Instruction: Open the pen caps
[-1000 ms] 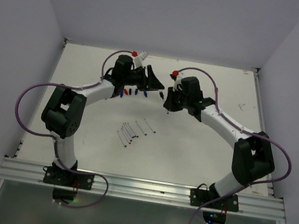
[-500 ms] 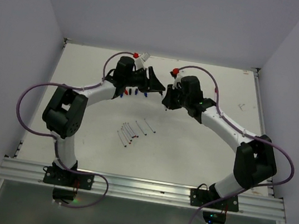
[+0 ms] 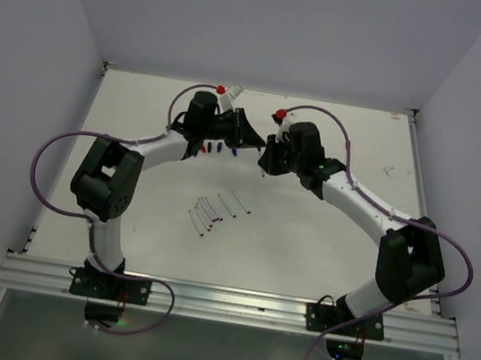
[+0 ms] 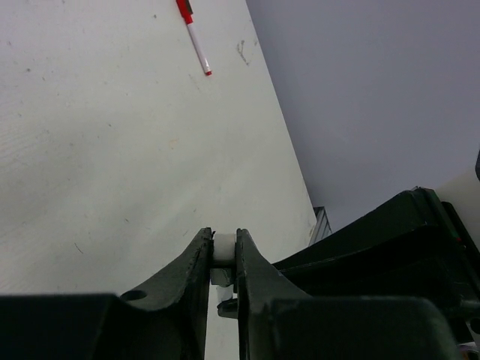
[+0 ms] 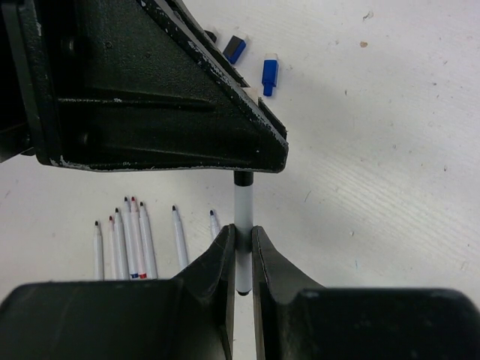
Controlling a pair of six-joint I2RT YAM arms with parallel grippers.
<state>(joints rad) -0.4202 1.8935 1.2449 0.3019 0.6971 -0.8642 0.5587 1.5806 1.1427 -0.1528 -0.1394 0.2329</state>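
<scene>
White pen barrel [image 5: 242,206] stands between the fingers of the right pincer [image 5: 241,251], which is clamped tight on its lower part. The upper end of the barrel carries a short black piece [image 5: 243,178] and goes behind the tip of the left pincer [image 4: 223,251]. The left wrist view shows that pincer's fingers [image 4: 196,262] pressed together on a small white part [image 4: 223,246]; if this is cap or barrel, I cannot tell. From above, both pincers meet tip to tip over the far middle of the table [image 3: 331,239]. The right wrist view shows two loose blue caps [image 5: 269,75] lying on the table beyond the left pincer, and a row of uncapped pens [image 5: 135,244] left of the held one. The left wrist view shows instead a red-tipped pen [image 4: 196,43] lying alone, well apart from the pincer.
</scene>
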